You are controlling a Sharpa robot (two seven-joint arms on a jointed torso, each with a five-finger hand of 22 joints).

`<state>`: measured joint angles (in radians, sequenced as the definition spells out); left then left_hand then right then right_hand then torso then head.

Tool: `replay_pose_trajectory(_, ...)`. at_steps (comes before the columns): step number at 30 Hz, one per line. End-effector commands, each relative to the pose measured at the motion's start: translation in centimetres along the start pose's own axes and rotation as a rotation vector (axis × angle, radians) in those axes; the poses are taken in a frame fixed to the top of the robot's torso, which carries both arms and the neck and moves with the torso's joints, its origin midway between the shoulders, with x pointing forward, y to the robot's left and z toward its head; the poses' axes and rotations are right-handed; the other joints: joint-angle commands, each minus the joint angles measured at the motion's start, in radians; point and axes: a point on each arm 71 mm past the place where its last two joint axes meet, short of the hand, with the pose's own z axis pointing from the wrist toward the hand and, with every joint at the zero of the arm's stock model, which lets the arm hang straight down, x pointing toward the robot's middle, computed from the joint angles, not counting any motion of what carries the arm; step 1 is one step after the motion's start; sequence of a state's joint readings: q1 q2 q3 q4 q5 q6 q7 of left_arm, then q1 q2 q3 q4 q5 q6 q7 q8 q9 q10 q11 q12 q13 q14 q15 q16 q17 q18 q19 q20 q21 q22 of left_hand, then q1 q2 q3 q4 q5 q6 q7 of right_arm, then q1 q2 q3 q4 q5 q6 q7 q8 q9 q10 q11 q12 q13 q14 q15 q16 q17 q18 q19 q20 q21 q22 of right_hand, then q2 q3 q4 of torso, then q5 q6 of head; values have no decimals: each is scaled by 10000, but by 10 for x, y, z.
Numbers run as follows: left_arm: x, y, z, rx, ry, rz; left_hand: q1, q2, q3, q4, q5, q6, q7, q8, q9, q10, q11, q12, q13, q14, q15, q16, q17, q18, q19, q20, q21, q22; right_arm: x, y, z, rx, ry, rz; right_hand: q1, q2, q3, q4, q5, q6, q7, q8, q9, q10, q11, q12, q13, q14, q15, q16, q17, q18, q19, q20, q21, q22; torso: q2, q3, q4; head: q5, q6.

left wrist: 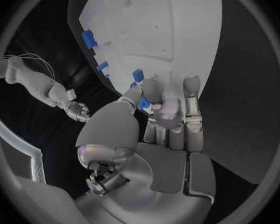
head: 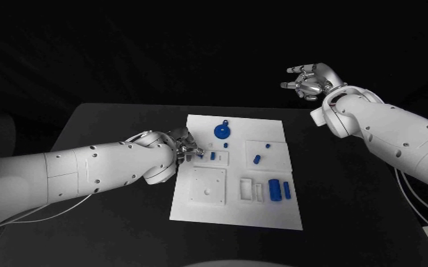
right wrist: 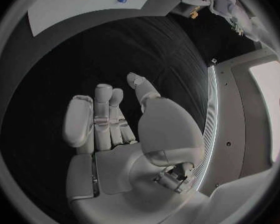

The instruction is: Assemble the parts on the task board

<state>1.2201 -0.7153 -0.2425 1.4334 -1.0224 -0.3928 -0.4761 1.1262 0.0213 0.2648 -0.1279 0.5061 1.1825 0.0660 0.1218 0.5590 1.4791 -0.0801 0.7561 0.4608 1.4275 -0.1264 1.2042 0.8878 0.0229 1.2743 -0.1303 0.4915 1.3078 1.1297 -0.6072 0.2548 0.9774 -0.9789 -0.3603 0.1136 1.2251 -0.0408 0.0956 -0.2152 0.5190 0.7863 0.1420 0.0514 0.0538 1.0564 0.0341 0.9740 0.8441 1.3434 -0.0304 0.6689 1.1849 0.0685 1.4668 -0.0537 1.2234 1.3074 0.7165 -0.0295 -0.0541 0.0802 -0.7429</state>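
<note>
Your left hand (head: 185,145) sits at the task board's (head: 207,211) left edge, fingers pinching a small blue part (left wrist: 143,103) just over the board; your right hand (head: 309,81) hangs up off the table's far right corner, well apart from the board, fingers spread, holding nothing; blue round part (head: 222,132) lies near the board's far edge; two blue blocks (head: 279,189) lie near its right edge.

Left hand (head: 183,145) low, fingers curled together, right hand (head: 309,81) raised well apart, fingers spread, holding nothing
</note>
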Motion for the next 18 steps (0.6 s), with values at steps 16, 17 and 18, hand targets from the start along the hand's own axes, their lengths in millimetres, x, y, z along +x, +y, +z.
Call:
replay_pose_trajectory(16, 7, 1, 6, -26, -39, 389, -19, 118, 151, -86, 0, 1276, -1094, -12, 4050, 327, -155, 44, -31, 41, 49, -72, -60, 152, 5, 91, 57, 189, 1, 0, -1, -60, 136, -32, -86, 3, 67, 4, 60, 49, 3, 31, 14, -41, -27, -2, 1, -56, -30, -32, -14, 56, 457, 2, -21, 1674, 6, 0, 9, -23, -4)
replay_pose_trajectory(17, 7, 1, 6, -28, -24, 399, -19, 118, 151, -86, 0, 1276, -1094, -12, 4050, 327, -155, 44, -31, 41, 49, -72, -60, 152, 5, 91, 57, 189, 1, 0, -1, -59, 138, -32, -86, 3, 67, 4, 60, 49, 3, 31, 14, -41, -27, -2, 1, -56, -30, -32, -14, 56, 457, 2, -21, 1674, 6, 0, 9, -23, -4)
replay_pose_trajectory(18, 8, 1, 6, -29, -10, 407, -19, 118, 151, -86, 0, 1276, -1094, -12, 4050, 327, -155, 44, -31, 41, 49, -72, -60, 152, 5, 91, 57, 189, 1, 0, -1, -57, 140, -32, -86, 3, 67, 4, 60, 49, 3, 31, 14, -41, -27, -2, 1, -56, -30, -32, -14, 56, 457, 2, -21, 1674, 6, 1, 7, -16, 3)
